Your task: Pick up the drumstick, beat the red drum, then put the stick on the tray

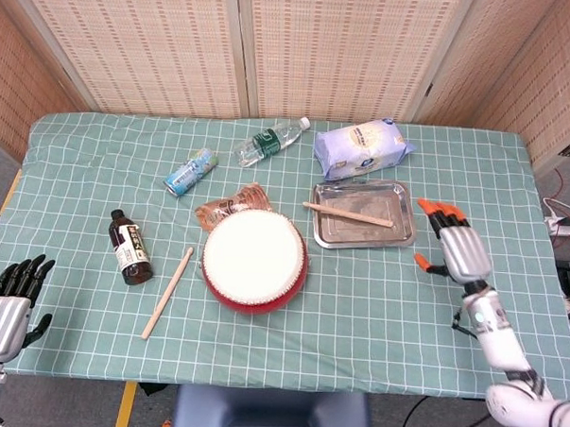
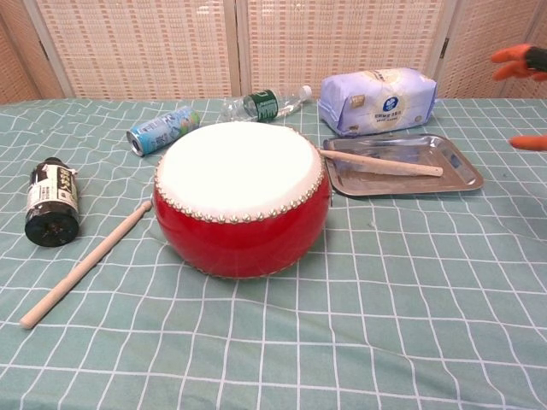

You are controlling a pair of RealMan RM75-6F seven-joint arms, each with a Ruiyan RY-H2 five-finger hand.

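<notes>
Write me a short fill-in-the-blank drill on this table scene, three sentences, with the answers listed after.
1. One drumstick lies in the metal ____.
2. The other drumstick lies on the cloth between the red drum and the dark ____.
3. The right hand is open and holds ____.

Missing words: tray; bottle; nothing

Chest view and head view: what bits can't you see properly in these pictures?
- Right hand: the chest view's right edge cuts off all but its orange fingertips.
- Left hand: absent from the chest view; the wrist runs off the head view's bottom edge.
- Orange packet: the red drum hides it in the chest view and partly in the head view.
- Bottle labels: too small to read.
</notes>
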